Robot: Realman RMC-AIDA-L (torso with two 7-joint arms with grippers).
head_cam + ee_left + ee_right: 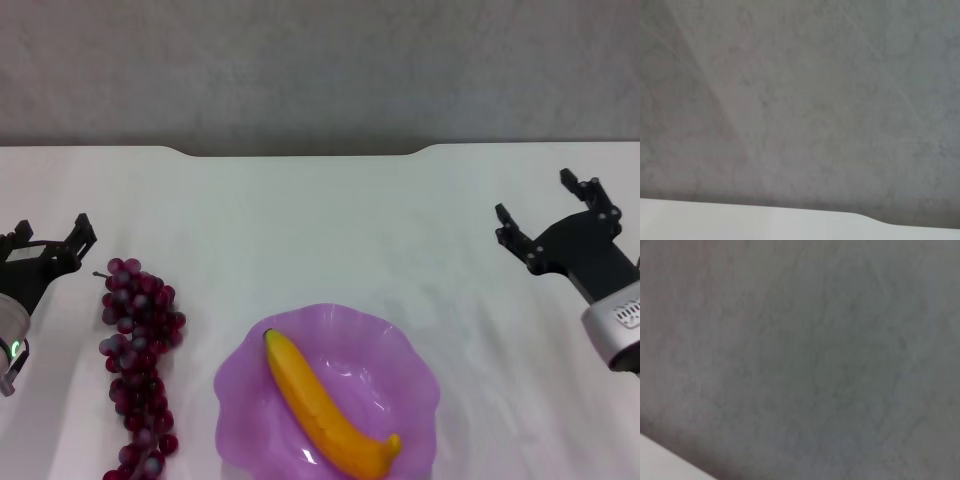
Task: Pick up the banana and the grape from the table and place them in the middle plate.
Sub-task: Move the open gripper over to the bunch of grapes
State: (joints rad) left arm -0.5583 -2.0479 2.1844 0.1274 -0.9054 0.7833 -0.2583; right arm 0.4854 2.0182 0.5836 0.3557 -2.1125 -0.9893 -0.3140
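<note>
The banana (328, 410) lies diagonally inside the purple middle plate (410, 365) at the front centre of the white table (320, 220). The grape bunch (138, 360) lies on the table to the left of the plate, apart from it. My left gripper (50, 238) is open and empty at the left edge, just left of and beyond the top of the grapes. My right gripper (545, 212) is open and empty at the right, well clear of the plate. Both wrist views show only the grey wall and a strip of table edge (740, 220).
The table's notched far edge (300, 152) meets a grey wall (320, 70). Bare tabletop lies between the plate and the far edge and on the plate's right side.
</note>
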